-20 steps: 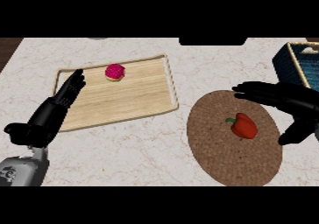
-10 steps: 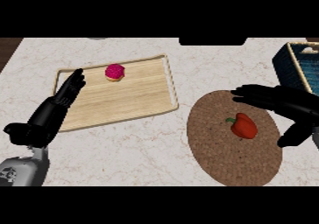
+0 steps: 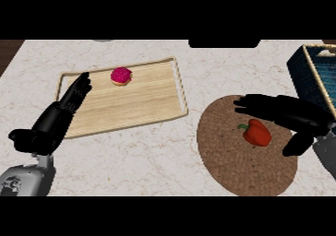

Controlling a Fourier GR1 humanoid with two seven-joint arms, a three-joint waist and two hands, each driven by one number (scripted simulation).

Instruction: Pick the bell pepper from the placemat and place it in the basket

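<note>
A red bell pepper (image 3: 257, 132) with a green stem lies on the round brown placemat (image 3: 229, 152) at the right. My right hand (image 3: 293, 117) hovers over the pepper's far right side, open, its fingers spread above the pepper and its thumb hanging down beside it, not closed on it. The dark blue basket (image 3: 314, 73) stands at the right edge, partly cut off. My left hand (image 3: 58, 115) rests open at the left, fingers straight, over the corner of the wooden tray.
A wooden tray (image 3: 140, 103) lies at the centre left with a pink-frosted cupcake (image 3: 121, 76) on its far part. A dark object (image 3: 224, 43) sits at the counter's far edge. The counter top is pale marble.
My right hand has moved down and to the left, closer over the bell pepper. The left hand, pepper and tray have not moved.
</note>
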